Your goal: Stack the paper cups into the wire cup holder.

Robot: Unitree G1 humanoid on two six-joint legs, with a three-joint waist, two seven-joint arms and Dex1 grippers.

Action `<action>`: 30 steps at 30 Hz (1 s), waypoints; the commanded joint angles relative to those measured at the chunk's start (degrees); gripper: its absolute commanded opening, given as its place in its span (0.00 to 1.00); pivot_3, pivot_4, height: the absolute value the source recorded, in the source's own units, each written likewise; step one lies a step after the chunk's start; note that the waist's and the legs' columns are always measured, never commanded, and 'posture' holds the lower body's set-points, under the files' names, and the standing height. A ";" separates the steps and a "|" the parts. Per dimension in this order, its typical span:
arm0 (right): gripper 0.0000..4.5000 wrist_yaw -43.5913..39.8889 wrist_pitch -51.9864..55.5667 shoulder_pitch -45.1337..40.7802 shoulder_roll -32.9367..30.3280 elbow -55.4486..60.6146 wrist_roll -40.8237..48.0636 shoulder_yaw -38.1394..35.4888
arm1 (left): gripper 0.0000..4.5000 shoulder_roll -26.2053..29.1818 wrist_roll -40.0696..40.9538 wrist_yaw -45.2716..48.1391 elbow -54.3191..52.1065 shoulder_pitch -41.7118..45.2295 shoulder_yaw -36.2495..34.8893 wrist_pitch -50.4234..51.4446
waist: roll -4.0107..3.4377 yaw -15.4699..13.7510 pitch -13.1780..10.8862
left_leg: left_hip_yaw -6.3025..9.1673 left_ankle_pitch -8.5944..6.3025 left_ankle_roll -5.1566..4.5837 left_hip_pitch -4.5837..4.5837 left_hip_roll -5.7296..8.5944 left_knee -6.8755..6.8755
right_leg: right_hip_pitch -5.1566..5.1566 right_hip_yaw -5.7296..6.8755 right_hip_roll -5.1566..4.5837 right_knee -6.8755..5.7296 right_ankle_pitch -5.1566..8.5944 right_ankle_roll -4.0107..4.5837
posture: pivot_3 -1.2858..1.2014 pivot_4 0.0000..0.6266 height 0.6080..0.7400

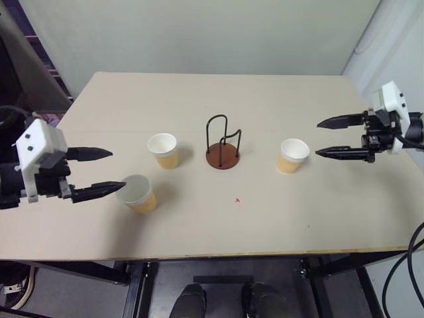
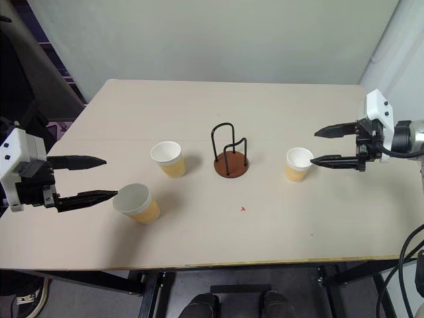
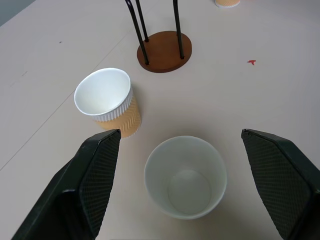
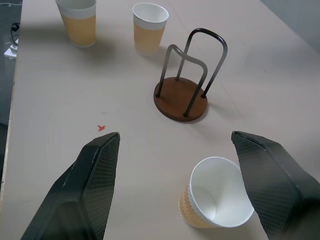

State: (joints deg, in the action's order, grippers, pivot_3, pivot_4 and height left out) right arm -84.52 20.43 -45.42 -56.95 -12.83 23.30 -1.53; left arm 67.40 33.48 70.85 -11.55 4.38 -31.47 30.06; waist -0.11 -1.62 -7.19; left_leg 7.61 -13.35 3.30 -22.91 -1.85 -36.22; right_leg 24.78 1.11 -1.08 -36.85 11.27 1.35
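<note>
Leftmost, the left gripper hangs with black fingers spread, facing a pale yellow-orange paper cup. A second such cup stands nearby. The black wire cup holder on its reddish-brown disc sits mid-table, empty. Rightward, a third cup stands just before the right gripper, fingers parted.

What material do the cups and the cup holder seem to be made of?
The paper cups look like matte paper: white rim and inside, and a pale yellow-orange outside with a pressed zigzag texture, seen in the left wrist view. The wire cup holder seems to be thin metal wire with a black coating, bent into loops. Its round base looks like reddish-brown wood with a smooth finish, though it may be plastic.
</note>
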 commanded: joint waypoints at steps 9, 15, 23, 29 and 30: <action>0.82 4.62 -2.22 -5.51 6.60 -0.92 -1.36 0.60 | 0.92 -2.27 0.07 -5.58 -2.34 4.17 2.28 0.30 | 0.00 0.20 0.00 | -0.01 0.00 0.00 0.05 0.00 -0.01 | -0.01 -0.02 0.00 -0.04 0.00 0.00 | 0.52 0.24 1.00; 0.82 17.02 -7.59 -13.33 21.51 -12.19 -14.71 10.62 | 0.92 -8.99 -1.60 -13.67 -4.97 11.09 11.85 1.00 | -0.07 0.65 0.01 | 0.03 0.14 0.03 0.39 -0.08 0.06 | -0.06 -0.03 0.00 -0.17 -0.13 0.15 | 0.52 0.24 1.00; 0.82 24.81 -17.30 -20.42 31.90 -32.96 -22.79 13.82 | 0.92 -8.79 -0.33 -15.27 -8.69 8.42 9.21 3.41 | -0.09 0.11 0.00 | 0.08 -0.06 0.19 -0.30 -0.10 0.08 | 0.57 0.11 0.00 -0.11 -0.42 -0.31 | 0.52 0.24 1.00; 0.82 26.73 -23.12 -23.66 35.81 -42.64 -24.45 12.95 | 0.92 -8.92 4.89 -15.14 -14.36 5.43 4.42 7.24 | -0.10 -0.02 -0.01 | 0.06 -0.20 0.22 -0.46 -0.11 0.06 | 0.63 0.16 0.00 -0.05 -0.42 -0.30 | 0.52 0.24 1.00; 0.82 27.00 -23.61 -24.17 36.33 -44.01 -24.42 12.59 | 0.92 -8.81 4.99 -15.41 -14.62 5.30 4.23 7.55 | -0.10 -0.03 -0.01 | 0.06 -0.21 0.22 -0.46 -0.11 0.06 | 0.62 0.16 0.00 -0.04 -0.42 -0.30 | 0.52 0.24 1.00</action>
State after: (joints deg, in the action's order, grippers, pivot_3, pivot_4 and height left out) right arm -58.30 -1.35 -67.46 -20.69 -55.81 -1.10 12.46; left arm 57.68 37.19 55.86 -24.14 9.56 -24.90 36.91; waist -0.21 -1.65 -7.20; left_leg 7.67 -13.56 3.53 -23.36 -1.96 -36.17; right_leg 25.40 1.27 -1.08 -36.87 10.85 1.05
